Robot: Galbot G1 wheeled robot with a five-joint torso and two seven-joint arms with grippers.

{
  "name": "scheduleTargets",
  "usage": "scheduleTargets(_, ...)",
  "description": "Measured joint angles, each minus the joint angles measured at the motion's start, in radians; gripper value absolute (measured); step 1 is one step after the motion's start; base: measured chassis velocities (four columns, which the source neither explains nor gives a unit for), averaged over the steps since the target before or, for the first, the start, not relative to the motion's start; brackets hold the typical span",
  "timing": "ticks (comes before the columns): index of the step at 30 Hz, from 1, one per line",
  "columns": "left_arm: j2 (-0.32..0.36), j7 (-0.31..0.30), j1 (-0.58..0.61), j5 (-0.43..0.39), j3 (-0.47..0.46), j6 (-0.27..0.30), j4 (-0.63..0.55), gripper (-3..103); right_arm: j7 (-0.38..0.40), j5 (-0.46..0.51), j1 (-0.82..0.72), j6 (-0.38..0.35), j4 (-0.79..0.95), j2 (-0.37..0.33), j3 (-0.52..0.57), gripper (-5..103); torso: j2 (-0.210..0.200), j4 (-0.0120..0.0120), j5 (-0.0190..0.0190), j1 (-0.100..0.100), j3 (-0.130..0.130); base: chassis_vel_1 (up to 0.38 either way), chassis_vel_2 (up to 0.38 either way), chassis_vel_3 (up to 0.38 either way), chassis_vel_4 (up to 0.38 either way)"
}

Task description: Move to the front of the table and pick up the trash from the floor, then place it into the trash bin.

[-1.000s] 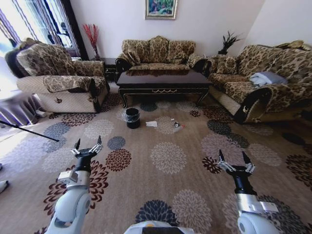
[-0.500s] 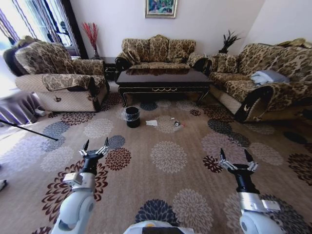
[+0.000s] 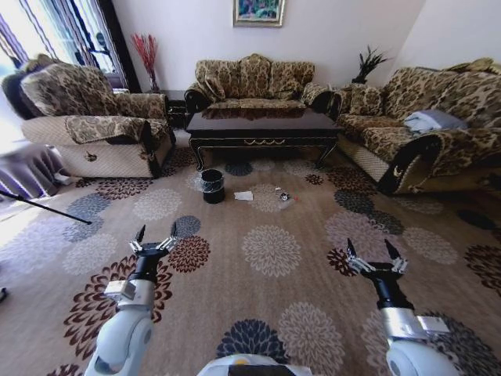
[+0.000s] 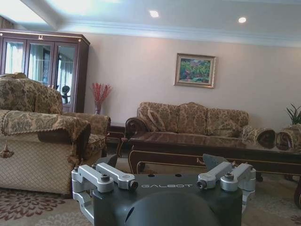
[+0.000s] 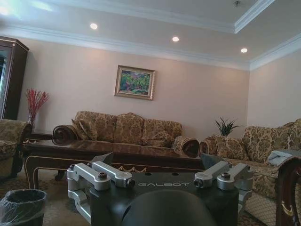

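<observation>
The long dark table (image 3: 262,129) stands ahead in front of the far sofa, also seen in the left wrist view as the table (image 4: 211,146). Before it on the patterned floor (image 3: 270,251) lies the trash: a white napkin (image 3: 243,196), a clear bottle (image 3: 287,204) and a tiny scrap (image 3: 283,197). The black trash bin (image 3: 212,186) stands left of the napkin, and the right wrist view has the trash bin (image 5: 21,205) too. My left gripper (image 3: 156,232) and right gripper (image 3: 368,249) hover open and empty over the carpet, well short of the trash.
An armchair (image 3: 94,125) flanks the carpet on the left and a long sofa (image 3: 423,133) on the right. A thin dark rod (image 3: 47,210) slants over the floor at the left. Open carpet lies between me and the trash.
The whole picture has shifted a little, so the camera has moved slightly nearer the table. My left gripper has drifted inward to the right. The trash and bin lie as before.
</observation>
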Motion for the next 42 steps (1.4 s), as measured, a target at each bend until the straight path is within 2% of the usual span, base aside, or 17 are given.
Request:
scheduleTargets(9,-0.001,-0.002,-0.001,-0.003,-0.001,-0.001,-0.003,100,0.0,0.002,0.0,0.009,-0.004,-0.002,0.006,100,-0.033,0.0,0.0001,-0.013,-0.02,0.0,0.0,0.0,0.0)
scheduleTargets(17,0.003,-0.005,-0.002,-0.007,-0.004,-0.006,-0.003,100,-0.051,-0.005,0.007,0.047,-0.019,0.013,0.002,100,-0.064,0.0,0.0001,-0.024,-0.041,0.0,0.0,0.0,0.0)
scheduleTargets(21,0.005,-0.007,-0.003,-0.007,-0.005,-0.007,0.001,100,-0.1,-0.015,0.008,0.071,-0.031,0.018,0.007,100,-0.085,0.0,0.0001,-0.031,-0.054,0.0,0.0,0.0,0.0)
scheduleTargets(42,0.019,-0.036,-0.011,-0.042,-0.043,0.025,-0.043,100,-0.119,-0.017,0.01,0.084,-0.042,0.021,0.007,100,-0.167,0.0,0.0001,-0.06,-0.107,0.0,0.0,0.0,0.0)
